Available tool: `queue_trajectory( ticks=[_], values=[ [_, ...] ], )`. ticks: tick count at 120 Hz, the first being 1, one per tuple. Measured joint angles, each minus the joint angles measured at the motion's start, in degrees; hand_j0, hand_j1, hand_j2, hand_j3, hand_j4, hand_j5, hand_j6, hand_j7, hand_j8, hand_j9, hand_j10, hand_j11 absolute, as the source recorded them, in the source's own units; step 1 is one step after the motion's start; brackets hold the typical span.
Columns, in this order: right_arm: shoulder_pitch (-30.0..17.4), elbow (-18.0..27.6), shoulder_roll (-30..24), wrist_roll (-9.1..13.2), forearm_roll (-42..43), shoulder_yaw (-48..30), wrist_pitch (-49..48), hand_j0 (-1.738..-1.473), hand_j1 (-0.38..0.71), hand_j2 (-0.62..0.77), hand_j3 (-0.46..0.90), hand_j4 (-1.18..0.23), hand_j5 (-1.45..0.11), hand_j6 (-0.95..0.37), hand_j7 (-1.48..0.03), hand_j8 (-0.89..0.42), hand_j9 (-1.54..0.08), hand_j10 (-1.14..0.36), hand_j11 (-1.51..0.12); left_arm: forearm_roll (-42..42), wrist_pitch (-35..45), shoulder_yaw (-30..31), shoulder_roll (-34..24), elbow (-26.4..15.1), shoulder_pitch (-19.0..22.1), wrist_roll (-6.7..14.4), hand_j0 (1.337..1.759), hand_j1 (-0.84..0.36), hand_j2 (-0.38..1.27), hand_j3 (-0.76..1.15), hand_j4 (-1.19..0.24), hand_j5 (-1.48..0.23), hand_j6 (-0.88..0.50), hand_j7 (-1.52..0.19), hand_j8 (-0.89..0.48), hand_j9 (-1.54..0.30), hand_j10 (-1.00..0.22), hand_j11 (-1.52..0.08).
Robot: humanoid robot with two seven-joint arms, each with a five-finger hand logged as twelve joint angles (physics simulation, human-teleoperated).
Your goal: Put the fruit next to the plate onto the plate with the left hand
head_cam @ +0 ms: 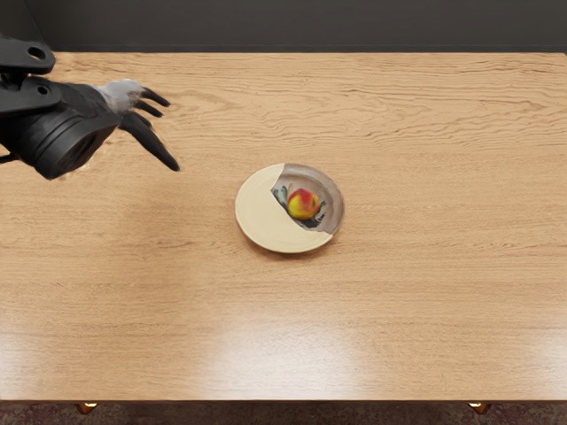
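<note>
1. A light wooden table [399,310] with wavy grain is filling almost the whole head view, its near part giving off a soft sheen, and a dark wall [310,22] is running behind its far edge.
2. A round, shallow plate [261,217] is sitting near the table's middle. Its left part is showing smooth and cream, while its right part is showing grey with a darker pattern.
3. The fruit [303,204] is lying on the plate, on the grey right part, well apart from the hand and to its lower right.
4. The left hand [137,111] is hovering over the table's far left corner at the end of a bulky black arm [53,133]. Its dark fingers [159,150] are splaying out towards the plate and gripping nothing.
5. The fruit is looking small and rounded, yellow blending into red, slightly blurred.
</note>
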State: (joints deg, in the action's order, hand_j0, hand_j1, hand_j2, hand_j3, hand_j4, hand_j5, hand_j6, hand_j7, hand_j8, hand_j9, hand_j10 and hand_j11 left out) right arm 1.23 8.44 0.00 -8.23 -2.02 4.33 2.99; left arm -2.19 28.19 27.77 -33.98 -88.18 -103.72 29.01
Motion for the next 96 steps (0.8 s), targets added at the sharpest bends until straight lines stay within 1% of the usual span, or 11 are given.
queue_trajectory(
  ticks=[5,9,14,19,29,33,43,53,61,75,96],
  values=[
    [0.0,0.0,0.0,0.01,0.0,-0.01,0.0,-1.658,-0.3,-0.01,0.0,-0.04,-0.05,-0.04,-0.05,-0.04,-0.05,-0.04,-0.05,-1.58,-5.8,-2.86,-5.05,-0.28,4.11,-2.2,1.658,0.06,0.06,0.0,-0.24,-0.32,-0.24,-0.32,-0.24,-0.32,-0.24,-0.32],
    [0.0,0.0,0.0,0.01,0.0,-0.01,0.0,-1.658,-0.3,-0.01,0.0,-0.04,-0.05,-0.04,-0.05,-0.04,-0.05,-0.04,-0.05,-3.23,-10.49,-5.44,-7.15,-0.44,7.06,-3.55,1.658,0.06,0.06,0.0,-0.24,-0.31,-0.24,-0.31,-0.24,-0.31,-0.24,-0.31],
    [0.0,0.0,0.0,0.02,0.0,-0.01,0.0,-1.658,-0.3,-0.01,0.0,-0.04,-0.05,-0.04,-0.05,-0.04,-0.05,-0.04,-0.05,-5.2,-16.28,-8.88,-9.34,-0.57,10.02,-5.01,1.658,0.06,0.06,0.0,-0.24,-0.31,-0.24,-0.31,-0.24,-0.31,-0.24,-0.31],
    [0.0,0.0,0.0,0.06,0.0,0.0,0.0,-1.658,-0.3,-0.01,0.0,-0.04,-0.05,-0.04,-0.05,-0.04,-0.05,-0.04,-0.05,-6.69,-21.89,-12.1,-12.97,-0.66,12.35,-6.72,1.658,0.06,0.05,0.0,-0.24,-0.31,-0.24,-0.31,-0.24,-0.31,-0.24,-0.31],
    [0.0,0.03,0.0,0.36,0.0,-0.01,0.0,-1.658,-0.3,-0.01,0.0,-0.04,-0.05,-0.04,-0.05,-0.04,-0.05,-0.04,-0.05,-8.75,-33.84,-17.88,-22.2,-0.69,17.86,-11.25,1.658,0.06,0.05,0.0,-0.24,-0.31,-0.24,-0.31,-0.24,-0.31,-0.24,-0.31],
    [-0.02,0.05,0.0,0.46,0.0,0.01,0.0,-1.658,-0.3,-0.01,0.0,-0.04,-0.05,-0.04,-0.05,-0.04,-0.05,-0.04,-0.05,-9.22,-38.5,-20.19,-25.38,-0.63,20.81,-13.22,1.658,0.07,0.05,0.0,-0.24,-0.31,-0.24,-0.31,-0.24,-0.31,-0.24,-0.31],
    [-0.18,0.08,0.0,0.62,0.0,0.05,0.0,-1.658,-0.3,-0.01,0.0,-0.04,-0.05,-0.04,-0.05,-0.04,-0.05,-0.04,-0.05,-9.94,-48.99,-25.4,-29.89,-0.08,25.96,-18.08,1.658,0.07,0.05,0.0,-0.24,-0.31,-0.24,-0.31,-0.24,-0.31,-0.24,-0.31],
    [-0.5,0.28,0.0,0.7,-0.04,0.06,0.0,-1.658,-0.3,-0.01,0.0,-0.04,-0.05,-0.04,-0.05,-0.04,-0.05,-0.04,-0.05,-10.8,-56.04,-28.46,-32.09,0.38,27.82,-22.16,1.658,0.07,0.05,0.0,-0.24,-0.31,-0.24,-0.31,-0.24,-0.31,-0.24,-0.31],
    [-0.95,0.39,0.0,0.73,-0.06,0.08,0.0,-1.658,-0.3,-0.01,0.0,-0.04,-0.05,-0.04,-0.05,-0.04,-0.05,-0.04,-0.05,-11.38,-59.26,-29.68,-32.12,0.67,28.37,-24.43,1.658,0.07,0.05,0.0,-0.24,-0.31,-0.24,-0.31,-0.24,-0.31,-0.24,-0.31],
    [-1.32,0.48,0.0,0.75,-0.08,0.07,0.0,-1.658,-0.3,-0.01,0.0,-0.04,-0.05,-0.04,-0.05,-0.04,-0.05,-0.04,-0.05,-11.85,-61.9,-30.62,-31.92,1.1,28.9,-27.04,1.658,0.07,0.05,0.0,-0.24,-0.31,-0.24,-0.31,-0.24,-0.31,-0.24,-0.31],
    [-1.46,0.52,0.0,0.75,-0.09,0.07,0.0,-1.658,-0.3,-0.01,0.0,-0.04,-0.05,-0.04,-0.05,-0.04,-0.05,-0.04,-0.05,-12.05,-62.95,-30.99,-31.14,2.83,30.22,-29.35,1.658,0.07,0.05,0.0,-0.24,-0.31,-0.24,-0.31,-0.24,-0.31,-0.24,-0.31]
  ],
)
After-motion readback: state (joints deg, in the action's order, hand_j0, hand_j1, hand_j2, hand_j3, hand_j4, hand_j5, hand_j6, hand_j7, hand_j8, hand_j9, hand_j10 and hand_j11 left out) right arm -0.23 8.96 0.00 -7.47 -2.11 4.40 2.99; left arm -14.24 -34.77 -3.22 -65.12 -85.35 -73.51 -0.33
